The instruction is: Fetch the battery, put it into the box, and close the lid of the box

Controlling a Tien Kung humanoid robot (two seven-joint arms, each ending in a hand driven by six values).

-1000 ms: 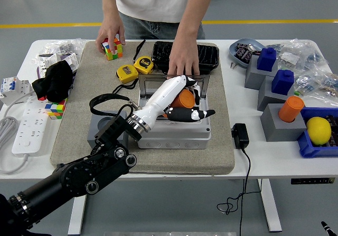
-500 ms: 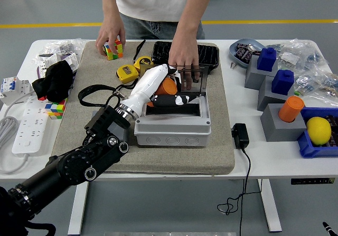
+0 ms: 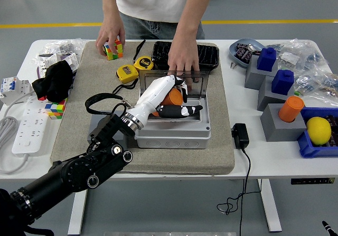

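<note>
Battery (image 3: pixel 170 97): orange, held over the open box, inside its rim toward the far-left part, mostly covered by the left hand.
Left hand (image 3: pixel 177 101): white with black fingers, curled about the battery; its arm comes in from the box's near-left.
Box (image 3: pixel 174 133): grey, on the mat, open at the top.
Lid (image 3: pixel 194 85): dark and see-through, standing up at the box's far edge.
Person's hand (image 3: pixel 184 58): just beyond the box, fingertips resting on the lid's upper edge.
Person's other hand (image 3: pixel 108 37): far-left of the box, on a colour cube (image 3: pixel 113 49).
Tape measures (image 3: pixel 134 68): two yellow ones, just far-left of the box.
Tray (image 3: pixel 207 56): black, behind the box.
Mat (image 3: pixel 71 125): beige, under the box, lying on the white surface (image 3: pixel 253 157).
Charger (image 3: pixel 240 135): black, right of the box, off the mat.
</note>
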